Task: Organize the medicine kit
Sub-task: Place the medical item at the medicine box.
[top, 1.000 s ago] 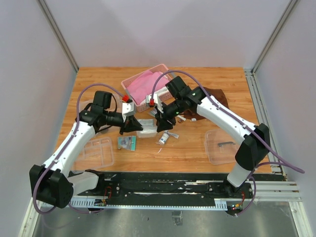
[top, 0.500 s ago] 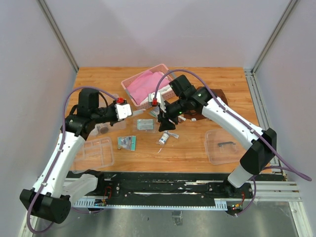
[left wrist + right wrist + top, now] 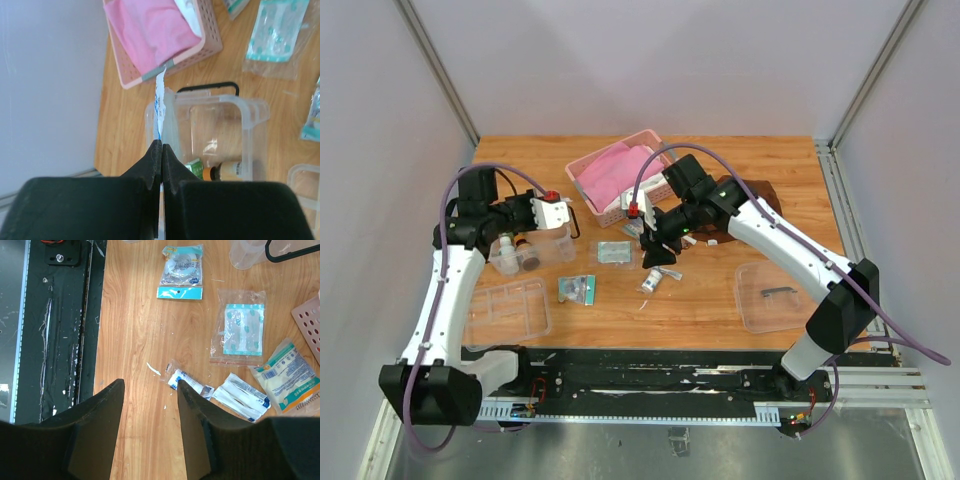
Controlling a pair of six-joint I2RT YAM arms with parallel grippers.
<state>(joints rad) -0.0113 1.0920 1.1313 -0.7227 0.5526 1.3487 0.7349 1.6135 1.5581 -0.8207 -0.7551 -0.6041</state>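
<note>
Your left gripper [image 3: 161, 146], clamped on a thin sachet [image 3: 159, 97], has swung from mid-surface to above the open medicine kit [image 3: 256, 109] at far left, so release likely comes next. Your right gripper [image 3: 150, 385], jaws apart and empty, hovers over loose packets [image 3: 239, 401].

A pink basket [image 3: 212, 34] holding pink cloth [image 3: 150, 30] sits on a wooden table [image 3: 785, 160], brown cloth [image 3: 770, 195] nearby.
</note>
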